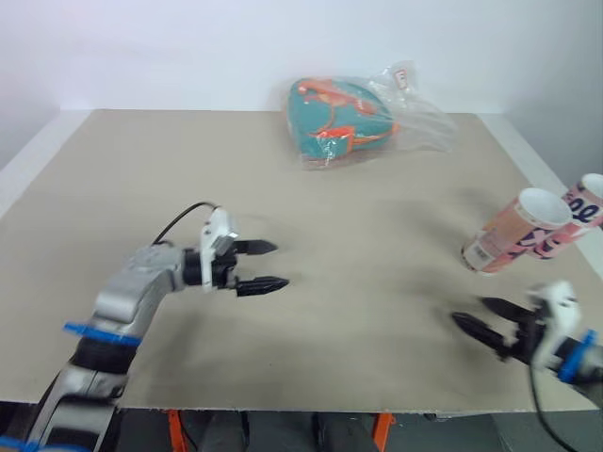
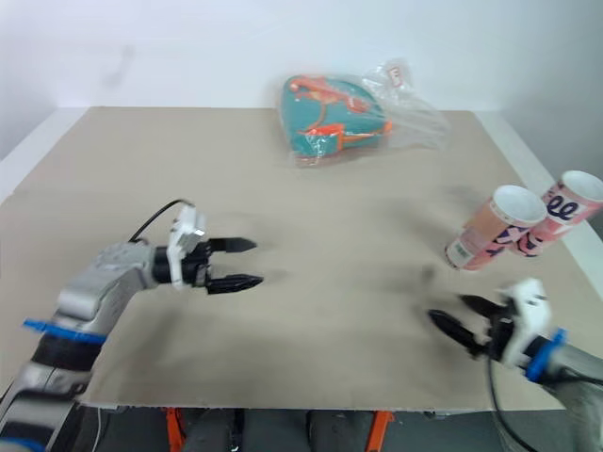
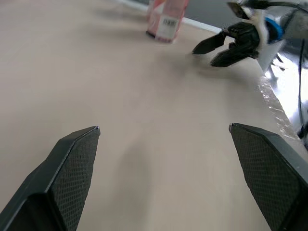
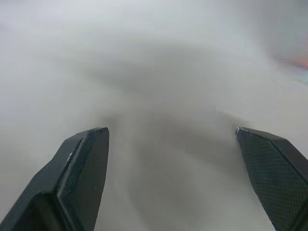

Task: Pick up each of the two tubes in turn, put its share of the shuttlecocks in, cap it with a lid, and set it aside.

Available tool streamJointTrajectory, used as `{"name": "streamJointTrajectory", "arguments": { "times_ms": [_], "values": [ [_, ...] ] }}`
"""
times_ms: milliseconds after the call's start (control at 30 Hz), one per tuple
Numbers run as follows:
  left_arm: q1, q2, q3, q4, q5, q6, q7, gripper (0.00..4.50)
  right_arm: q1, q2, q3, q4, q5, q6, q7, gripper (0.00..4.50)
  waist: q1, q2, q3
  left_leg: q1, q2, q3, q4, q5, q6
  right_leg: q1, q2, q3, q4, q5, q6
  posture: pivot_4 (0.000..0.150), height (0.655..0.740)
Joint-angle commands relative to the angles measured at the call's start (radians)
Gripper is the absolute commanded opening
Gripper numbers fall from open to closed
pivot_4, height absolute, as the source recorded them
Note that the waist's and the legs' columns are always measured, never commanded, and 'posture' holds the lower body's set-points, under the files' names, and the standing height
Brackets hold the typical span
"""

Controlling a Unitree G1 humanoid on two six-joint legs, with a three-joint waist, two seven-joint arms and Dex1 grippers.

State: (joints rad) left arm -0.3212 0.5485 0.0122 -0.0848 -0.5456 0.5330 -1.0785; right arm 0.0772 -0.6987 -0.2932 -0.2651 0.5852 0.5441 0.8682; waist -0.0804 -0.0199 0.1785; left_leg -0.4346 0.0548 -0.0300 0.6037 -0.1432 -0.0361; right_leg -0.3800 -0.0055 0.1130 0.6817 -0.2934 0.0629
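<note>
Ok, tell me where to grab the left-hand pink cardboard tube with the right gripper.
Take the pink cardboard tube mid-wall, below its open mouth, coming from the table-centre side with the right gripper: it seems to stand upright, and the second pink tube crowds its right side.

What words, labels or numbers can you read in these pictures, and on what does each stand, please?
Barcode label on the nearer tube: digits too small to read.
Dark lettering on the farther tube: too blurred to read.
Red tag on the plastic bag: too blurred to read.
</note>
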Motion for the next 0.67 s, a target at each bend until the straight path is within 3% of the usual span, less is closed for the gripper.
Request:
{"name": "streamJointTrajectory", "arguments": {
  "times_ms": [33,133,400,667],
  "values": [
    [0.090,-0.004,0.114,-0.117,-0.031,0.006,0.121,4.50,-0.112,0.025,0.106,-0.089,0.026,0.031,-0.004,4.48,0.006,-0.001,0.001,-0.001,0.000,-0.001,0.000,0.001,0.002,0.000,0.000,-0.001,0.000,0.000,-0.001,0.150,0.7400],
    [0.177,-0.052,0.177,-0.166,0.016,-0.065,0.255,4.50,-0.225,0.072,0.197,-0.061,0.030,0.046,0.010,4.48,0.026,-0.003,0.001,-0.003,0.000,0.000,0.000,0.003,0.001,-0.001,-0.001,-0.002,0.000,-0.001,-0.001,0.150,0.7400],
    [0.301,-0.116,0.213,-0.213,0.026,-0.099,0.393,4.50,-0.386,0.147,0.383,0.096,-0.041,0.011,0.098,4.48,0.042,-0.006,0.000,-0.005,-0.001,0.002,-0.001,0.003,0.000,-0.002,-0.002,-0.002,-0.001,0.000,0.001,0.150,0.7400],
    [0.324,-0.155,0.193,-0.220,0.049,-0.128,0.473,4.50,-0.447,0.209,0.398,0.207,-0.061,-0.021,0.125,4.48,0.038,-0.006,0.000,-0.005,0.000,0.001,-0.003,0.003,-0.001,-0.003,-0.001,-0.003,0.000,0.001,-0.002,0.150,0.7400]
  ]
}}
